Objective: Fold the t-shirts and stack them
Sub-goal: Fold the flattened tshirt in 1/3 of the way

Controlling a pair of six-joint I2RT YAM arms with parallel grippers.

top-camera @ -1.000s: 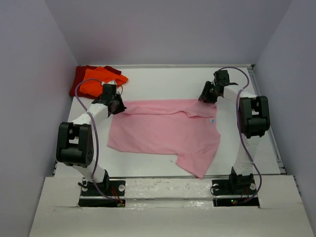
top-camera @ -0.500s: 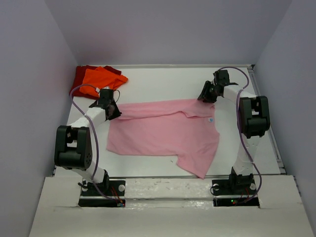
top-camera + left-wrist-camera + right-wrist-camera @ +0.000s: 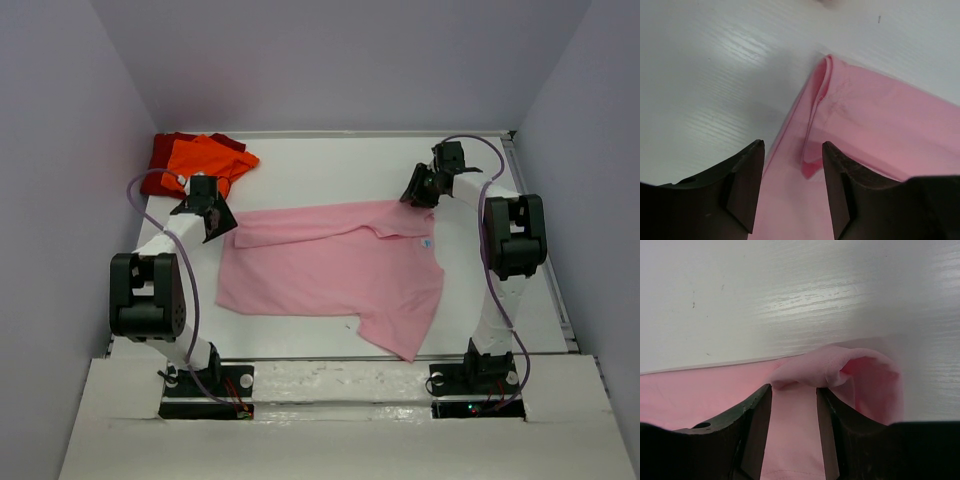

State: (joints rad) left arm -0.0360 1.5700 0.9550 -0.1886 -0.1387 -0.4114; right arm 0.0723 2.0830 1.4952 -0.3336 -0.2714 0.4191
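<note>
Shirts: I count three, pink t-shirt (image 3: 335, 265) spread mid-table, orange one (image 3: 205, 160) hiding most of dark red one (image 3: 165, 150) far-left; left gripper (image 3: 792, 172) open over the sleeve fold, right gripper (image 3: 794, 405) open, straddling bunched pink cloth

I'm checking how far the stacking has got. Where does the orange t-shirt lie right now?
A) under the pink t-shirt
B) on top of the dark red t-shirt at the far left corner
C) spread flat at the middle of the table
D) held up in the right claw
B: the orange t-shirt sits bunched over the dark red t-shirt at the table's far left corner, apart from the spread pink t-shirt.
</note>
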